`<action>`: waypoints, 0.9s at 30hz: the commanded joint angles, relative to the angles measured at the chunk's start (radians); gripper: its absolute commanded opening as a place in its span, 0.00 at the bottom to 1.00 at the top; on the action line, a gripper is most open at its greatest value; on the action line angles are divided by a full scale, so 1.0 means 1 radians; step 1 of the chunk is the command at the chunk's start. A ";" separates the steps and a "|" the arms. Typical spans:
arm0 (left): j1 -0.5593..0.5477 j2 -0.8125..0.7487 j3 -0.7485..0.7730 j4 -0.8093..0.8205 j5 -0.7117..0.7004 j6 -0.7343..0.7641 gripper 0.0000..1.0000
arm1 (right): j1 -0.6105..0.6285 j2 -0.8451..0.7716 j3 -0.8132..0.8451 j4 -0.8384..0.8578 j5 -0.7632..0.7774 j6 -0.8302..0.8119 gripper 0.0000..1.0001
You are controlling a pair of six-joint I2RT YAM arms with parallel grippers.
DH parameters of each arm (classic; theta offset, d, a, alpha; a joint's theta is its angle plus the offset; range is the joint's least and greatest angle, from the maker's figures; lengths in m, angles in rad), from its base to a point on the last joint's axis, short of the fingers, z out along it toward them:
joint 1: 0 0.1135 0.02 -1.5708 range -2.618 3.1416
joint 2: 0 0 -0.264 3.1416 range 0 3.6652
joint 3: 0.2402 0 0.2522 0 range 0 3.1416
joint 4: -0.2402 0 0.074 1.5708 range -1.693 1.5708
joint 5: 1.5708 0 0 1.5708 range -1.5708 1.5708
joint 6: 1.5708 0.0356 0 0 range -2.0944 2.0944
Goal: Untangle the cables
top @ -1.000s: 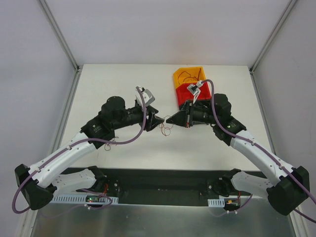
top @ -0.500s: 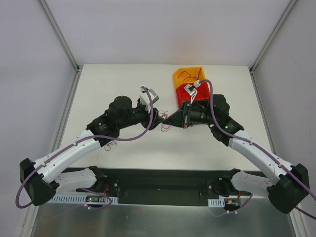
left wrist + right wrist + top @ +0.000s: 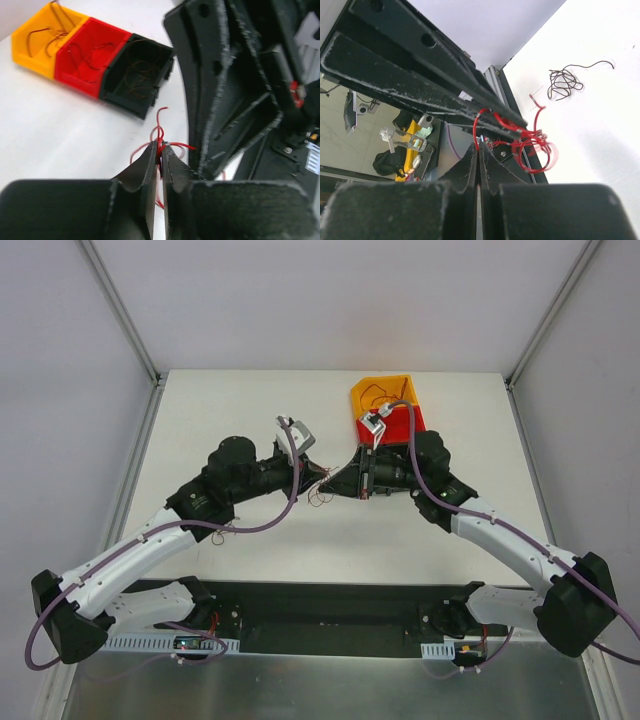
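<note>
A tangle of thin red cables (image 3: 324, 494) hangs between my two grippers high above the table's middle. In the left wrist view my left gripper (image 3: 161, 149) is shut on red strands of the cables (image 3: 159, 131), which loop out above its tips. The right gripper's black fingers (image 3: 210, 90) loom close on the right there. In the right wrist view my right gripper (image 3: 479, 149) is shut on one red strand, and the rest of the red tangle (image 3: 532, 142) hangs beside the left gripper's fingers (image 3: 445, 85). The tips nearly meet in the top view.
Yellow (image 3: 37, 35), red (image 3: 82, 57) and black (image 3: 137, 72) bins stand in a row at the back right, each holding thin wires. A dark curly wire (image 3: 564, 80) lies loose on the table. This wire (image 3: 225, 531) lies by the left arm.
My left gripper has closed onto the red cables. The right gripper moved left with its strand, so the two sets of tips now sit close together.
</note>
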State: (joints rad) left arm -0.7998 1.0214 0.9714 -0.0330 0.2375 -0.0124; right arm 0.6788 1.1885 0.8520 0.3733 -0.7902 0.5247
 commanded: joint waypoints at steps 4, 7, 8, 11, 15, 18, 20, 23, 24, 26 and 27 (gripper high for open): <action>-0.012 -0.049 -0.026 0.099 0.119 0.028 0.00 | 0.007 -0.018 0.004 0.081 -0.018 0.008 0.19; -0.012 -0.061 -0.043 0.134 0.080 -0.027 0.00 | 0.013 -0.007 -0.001 0.114 -0.007 0.017 0.37; -0.012 -0.069 -0.056 0.151 0.069 -0.050 0.00 | 0.016 -0.001 -0.004 0.151 -0.006 0.033 0.40; -0.012 -0.080 -0.072 0.188 0.051 -0.083 0.00 | 0.034 0.032 -0.002 0.271 -0.012 0.090 0.44; -0.012 -0.084 -0.079 0.188 0.006 -0.090 0.00 | 0.059 0.071 -0.008 0.367 0.006 0.133 0.39; -0.012 -0.087 -0.079 0.188 -0.013 -0.103 0.00 | 0.073 0.095 -0.039 0.484 0.032 0.182 0.24; -0.012 -0.087 -0.079 0.186 -0.042 -0.112 0.00 | 0.082 0.115 -0.059 0.588 0.023 0.227 0.17; -0.010 -0.090 -0.074 0.176 -0.070 -0.113 0.00 | 0.085 0.117 -0.096 0.647 0.046 0.248 0.17; -0.012 -0.090 -0.074 0.173 -0.073 -0.115 0.00 | 0.084 0.109 -0.105 0.639 0.068 0.238 0.18; -0.012 -0.092 -0.076 0.174 -0.076 -0.120 0.00 | 0.079 0.096 -0.113 0.613 0.100 0.218 0.21; -0.012 -0.092 -0.074 0.173 -0.081 -0.118 0.00 | 0.076 0.089 -0.116 0.596 0.109 0.207 0.21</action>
State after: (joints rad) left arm -0.7998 0.9516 0.9005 0.1001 0.1917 -0.1097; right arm 0.7586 1.3121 0.7464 0.8688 -0.7441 0.7403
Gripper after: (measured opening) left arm 0.009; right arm 0.202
